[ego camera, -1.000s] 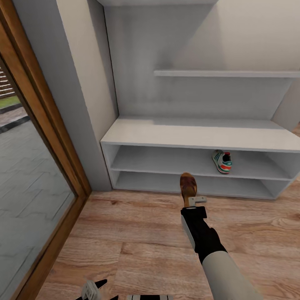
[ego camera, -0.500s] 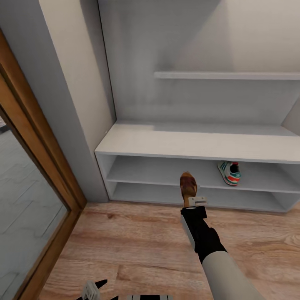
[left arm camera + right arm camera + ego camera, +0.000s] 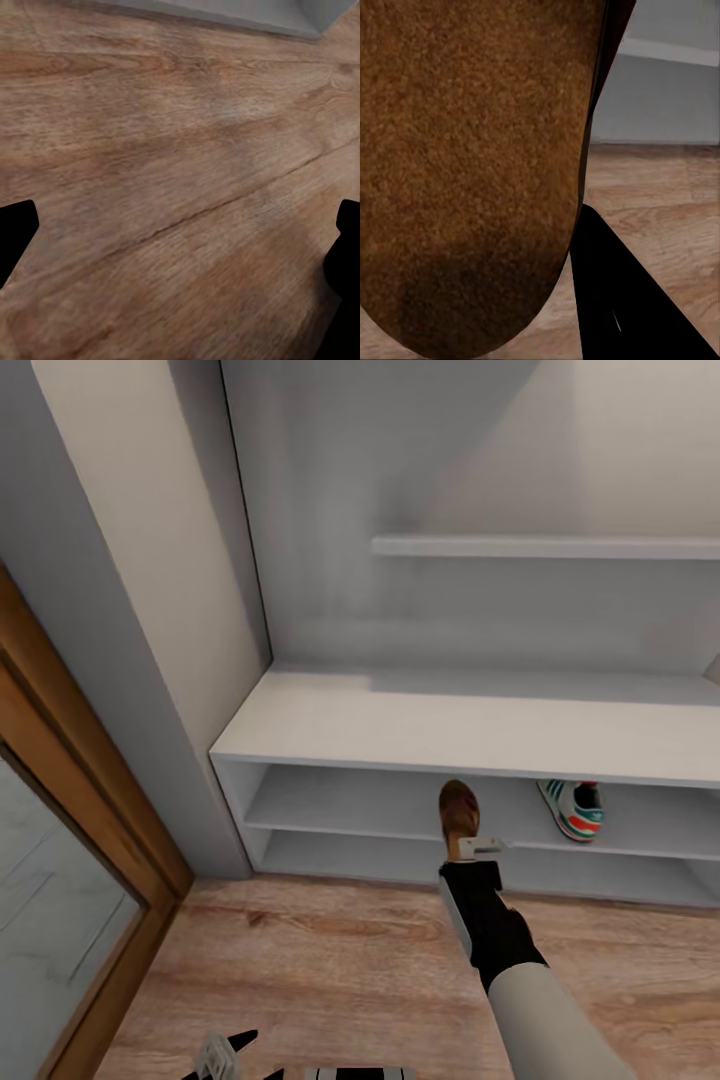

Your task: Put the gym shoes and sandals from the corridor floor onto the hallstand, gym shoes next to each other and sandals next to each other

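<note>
- Left gripper (image 3: 225,1055) sat low by the robot's base; in its wrist view the fingers (image 3: 15,232) stood spread wide, nothing between them, wood-plank corridor floor (image 3: 172,172) beneath.
- Right gripper (image 3: 472,847) was pinching a brown sandal (image 3: 459,812) by its heel end, toe pointing at the hallstand (image 3: 450,725); forearm stretched forward, roughly level, above the floor.
- Right wrist view: the sandal's suede-like face (image 3: 472,165) was close against the camera.
- Step in hand, as judged: carry the sandal into the upper open shelf. Clear the shelf lip first, set it flat, leave room for its mate.
- One gym shoe (image 3: 572,808) was on that shelf, well right of the sandal.
</note>
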Tool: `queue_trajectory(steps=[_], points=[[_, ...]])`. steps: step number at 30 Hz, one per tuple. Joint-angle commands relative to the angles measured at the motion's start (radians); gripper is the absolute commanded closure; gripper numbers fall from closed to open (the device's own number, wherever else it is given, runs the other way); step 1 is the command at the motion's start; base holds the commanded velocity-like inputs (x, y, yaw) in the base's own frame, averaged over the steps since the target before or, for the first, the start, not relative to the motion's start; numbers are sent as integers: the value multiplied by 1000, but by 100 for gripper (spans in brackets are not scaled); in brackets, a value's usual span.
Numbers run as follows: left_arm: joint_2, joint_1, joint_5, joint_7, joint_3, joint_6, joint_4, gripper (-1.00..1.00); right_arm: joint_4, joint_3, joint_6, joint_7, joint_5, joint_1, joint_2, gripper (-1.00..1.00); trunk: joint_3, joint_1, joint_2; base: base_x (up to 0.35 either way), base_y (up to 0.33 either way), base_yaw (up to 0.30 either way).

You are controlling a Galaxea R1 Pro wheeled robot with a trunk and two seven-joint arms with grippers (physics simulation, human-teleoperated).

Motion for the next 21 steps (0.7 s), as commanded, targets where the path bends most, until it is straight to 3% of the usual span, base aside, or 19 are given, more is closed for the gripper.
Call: queue_trajectory(steps=[1, 11, 21], points=[[1, -1, 4, -2, -3, -5, 1, -100, 3, -4, 6, 1, 9, 0, 1, 100, -1, 0, 0, 336, 0, 0], [1, -1, 4, -2, -1, -8, 0, -100, 72, -13, 5, 1, 9, 0, 1, 100, -1, 0, 0, 322, 0, 0], [0, -1, 4, -2, 0, -9, 0, -100, 76, -11, 2, 1, 8, 0, 1, 100, -1, 0, 0, 35, 0, 0]])
